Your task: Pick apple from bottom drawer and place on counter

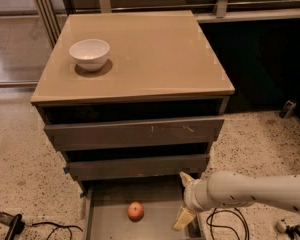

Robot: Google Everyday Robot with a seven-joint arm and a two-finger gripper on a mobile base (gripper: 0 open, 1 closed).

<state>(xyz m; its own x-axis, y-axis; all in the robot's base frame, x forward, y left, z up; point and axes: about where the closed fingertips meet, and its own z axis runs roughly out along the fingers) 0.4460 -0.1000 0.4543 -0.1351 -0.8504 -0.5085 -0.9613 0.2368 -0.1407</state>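
Observation:
The small red apple [135, 211] lies on the grey floor of the open bottom drawer [105, 224], left of middle. My gripper [184, 200] hangs over the drawer's right side, about a hand's width right of the apple and apart from it. Its two pale fingers [182, 218] are spread wide, one up by the drawer above and one low, with nothing between them. The white arm reaches in from the right. The tan counter [150, 49] tops the cabinet above.
A white bowl [90, 53] stands on the counter's left side. Two upper drawers [135, 132] stick out slightly over the bottom one. Black cables lie on the speckled floor at lower left [10, 223] and lower right [225, 224].

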